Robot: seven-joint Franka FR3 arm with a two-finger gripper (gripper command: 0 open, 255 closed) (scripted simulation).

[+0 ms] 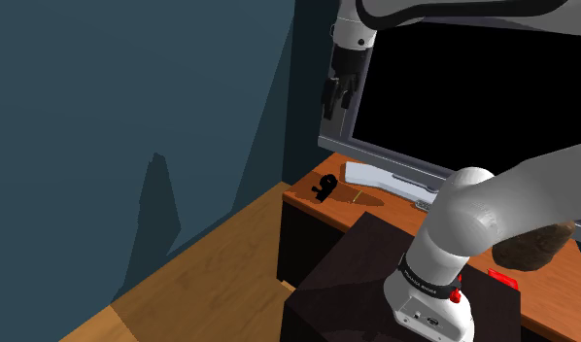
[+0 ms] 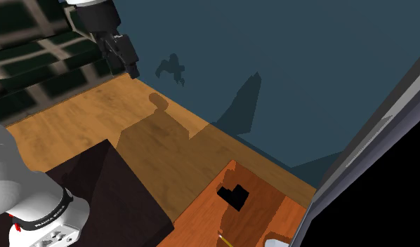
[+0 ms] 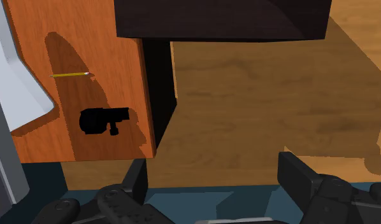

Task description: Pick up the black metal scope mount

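The black scope mount [image 1: 326, 185] lies near the corner of an orange-brown desk [image 1: 308, 202], close to its edge. It also shows as a dark blocky shape [image 2: 233, 195] in the second exterior view. In the wrist view the scope mount [image 3: 101, 121] lies on its side, well below the hand and off to one side of the fingers. My gripper [image 1: 337, 97] hangs high over the floor, off to the side of the desk and the mount, in front of the screen's frame. The gripper [image 3: 215, 184] is open, its fingers [image 3: 297, 178] wide apart with nothing between them. From the second exterior view the gripper [image 2: 126, 62] is far up.
A yellow pencil [image 3: 70, 75] and a white curved object [image 1: 386, 181] lie on the desk beside the mount. A large black screen [image 1: 473, 87] stands behind. The dark stand box [image 1: 366, 272] sits next to the desk. A brown lumpy object [image 1: 536, 243] rests further along. Wooden floor [image 1: 201, 282] lies below.
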